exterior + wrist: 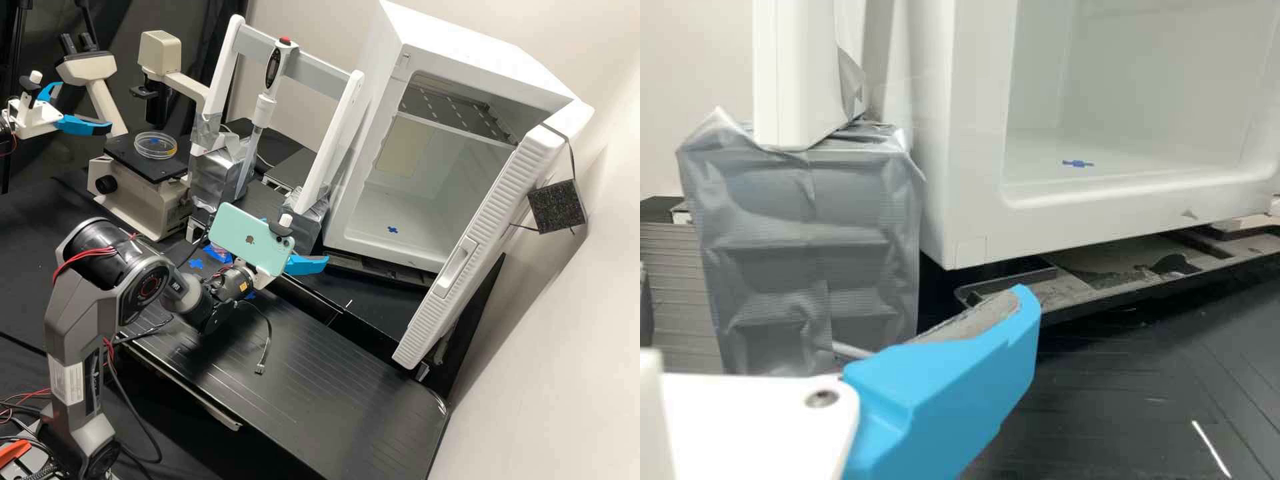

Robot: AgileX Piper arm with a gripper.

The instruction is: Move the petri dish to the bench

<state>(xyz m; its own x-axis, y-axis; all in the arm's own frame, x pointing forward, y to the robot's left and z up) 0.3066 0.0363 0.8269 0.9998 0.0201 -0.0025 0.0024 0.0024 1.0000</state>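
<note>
Petri dish (pixel 148 149) up on the stage (pixel 143 167) of the microscope (pixel 140 200), its eyepieces behind to the left, pipette (pixel 265 107) in its rack (pixel 223 67) over to the right, then the incubator (pixel 467 40) farther right, tape mark (pixel 393 229) on its floor, surface (pixel 320 400) out in front.

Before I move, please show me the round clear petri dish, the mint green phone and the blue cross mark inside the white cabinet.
Petri dish (pixel 155 145): high view, its middle.
Phone (pixel 251 240): high view, middle of its back.
Blue cross mark (pixel 1077 163): wrist view, its centre.
</note>
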